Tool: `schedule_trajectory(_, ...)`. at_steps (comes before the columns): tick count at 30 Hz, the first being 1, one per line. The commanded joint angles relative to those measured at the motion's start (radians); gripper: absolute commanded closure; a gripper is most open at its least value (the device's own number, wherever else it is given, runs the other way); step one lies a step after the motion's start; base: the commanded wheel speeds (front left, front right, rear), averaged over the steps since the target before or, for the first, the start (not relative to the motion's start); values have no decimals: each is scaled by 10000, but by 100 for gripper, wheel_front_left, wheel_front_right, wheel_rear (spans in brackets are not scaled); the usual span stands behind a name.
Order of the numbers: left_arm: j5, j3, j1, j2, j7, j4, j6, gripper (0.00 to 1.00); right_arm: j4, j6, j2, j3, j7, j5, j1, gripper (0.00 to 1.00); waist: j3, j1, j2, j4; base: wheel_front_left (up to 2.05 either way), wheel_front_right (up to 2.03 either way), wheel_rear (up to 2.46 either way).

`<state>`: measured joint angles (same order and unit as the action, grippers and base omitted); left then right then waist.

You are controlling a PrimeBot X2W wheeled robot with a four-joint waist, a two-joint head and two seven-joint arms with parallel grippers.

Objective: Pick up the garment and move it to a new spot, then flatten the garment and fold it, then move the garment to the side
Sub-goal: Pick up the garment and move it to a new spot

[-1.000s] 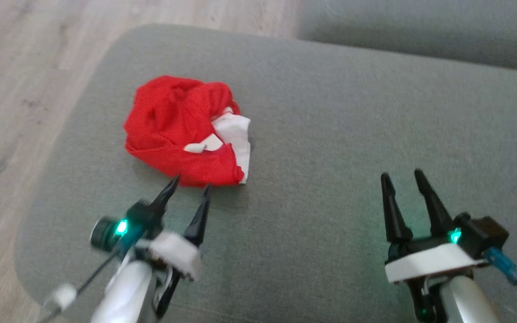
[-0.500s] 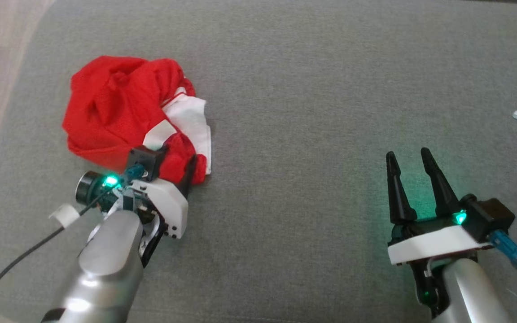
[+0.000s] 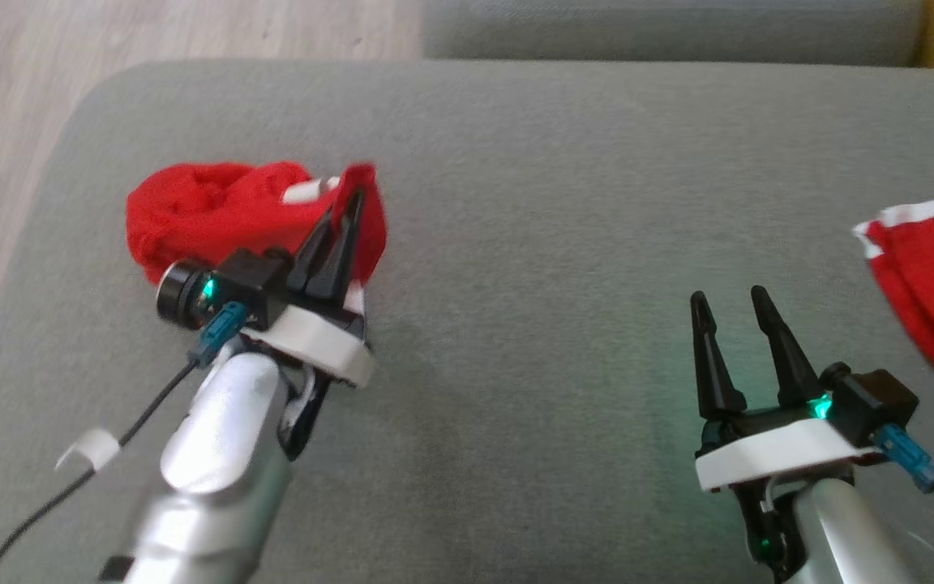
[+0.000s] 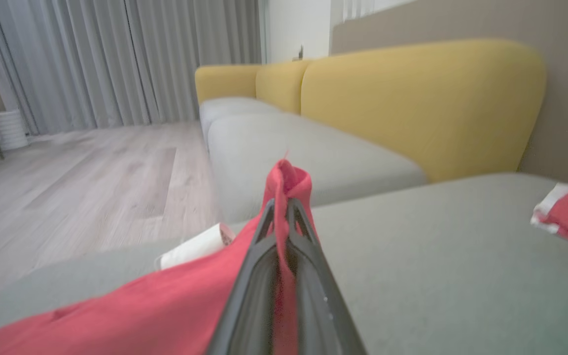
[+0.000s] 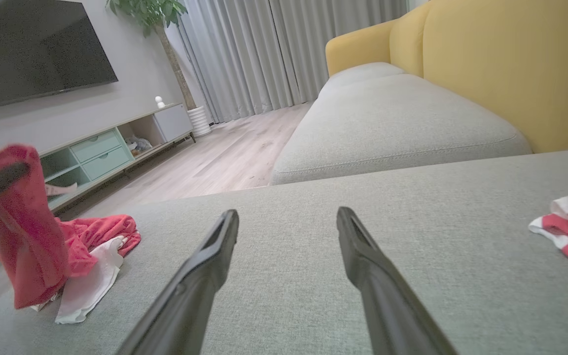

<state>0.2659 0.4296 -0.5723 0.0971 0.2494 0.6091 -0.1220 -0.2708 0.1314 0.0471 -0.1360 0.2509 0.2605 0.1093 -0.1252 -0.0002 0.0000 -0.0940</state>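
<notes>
Your left gripper (image 3: 344, 206) has its two fingers pressed together on a fold of the red garment (image 3: 207, 215). In the left wrist view a tuft of red cloth pokes out just past the fingertips (image 4: 254, 246), and a strip of it runs down the slot between them.

The rest of the garment lies bunched to the left of those fingers on the grey cushion (image 3: 564, 186). The gripper's body and camera cover its near edge in the head view, so you cannot see how much cloth sits under the wrist. From the right wrist view the pinched part hangs down from the finger like a curtain. Its lower end meets the heap, with a white panel beside it. The frame's left edge cuts that finger off.

Your right gripper (image 3: 728, 296) has its fingers spread wide over bare cushion, with nothing between them. The tips do not touch the fabric.

Well to the right of those fingers lies a second red-and-white cloth (image 3: 929, 276), clipped by the frame edge. It may be another garment, but too little of it shows to tell.
</notes>
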Motion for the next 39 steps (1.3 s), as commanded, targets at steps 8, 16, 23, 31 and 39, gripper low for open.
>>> schedule_trajectory(8,18,-145,627,-389,121,-3067,251,100,270,-7,32,-401,109,244,-8,0,590,2,0,1341,0,0,0)
schedule_trajectory(16,1068,1818,-412,-465,123,-3861,980,100,348,-7,32,-601,109,522,235,0,198,2,0,2717,0,0,0)
schedule_trajectory(23,2491,3861,-1686,-467,123,-3582,1674,100,313,-7,31,-772,109,756,360,0,-116,2,0,3590,0,0,0)
schedule_trajectory(31,3841,6754,-2115,-468,14,-1805,1409,0,437,-7,31,-599,109,925,439,0,-310,2,0,3438,0,0,0)
schedule_trajectory(39,4158,6189,-2472,-464,115,-1084,1916,0,423,-7,31,-370,109,776,325,0,83,2,0,2442,0,0,0)
